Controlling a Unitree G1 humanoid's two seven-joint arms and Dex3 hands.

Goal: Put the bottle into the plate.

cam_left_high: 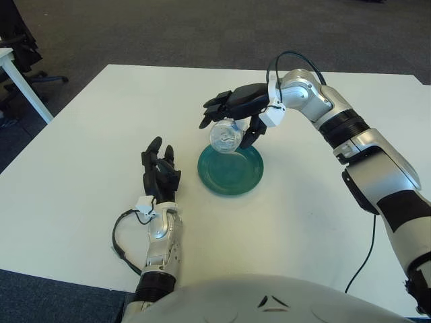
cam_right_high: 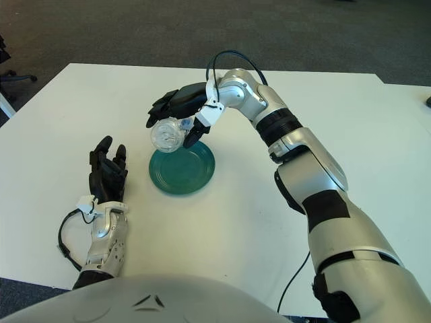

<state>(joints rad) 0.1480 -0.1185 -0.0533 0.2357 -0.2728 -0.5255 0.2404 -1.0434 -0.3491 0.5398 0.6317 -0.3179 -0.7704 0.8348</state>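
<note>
The right hand [cam_left_high: 236,116] is clamped on the clear crumpled plastic bottle [cam_left_high: 225,136], held above the far left rim of the round teal plate [cam_left_high: 231,171] on the white desk [cam_left_high: 87,134]. The left hand [cam_left_high: 159,173], fingers spread, shows left of the plate.

The right hand [cam_left_high: 232,114] gripped the clear bottle [cam_left_high: 225,136] over the green plate's [cam_left_high: 231,169] far rim; the left hand [cam_left_high: 159,176] lay open alongside.

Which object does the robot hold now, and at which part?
The right hand holds the clear bottle from above, fingers around its body, over the green plate. The left hand holds nothing.
</note>
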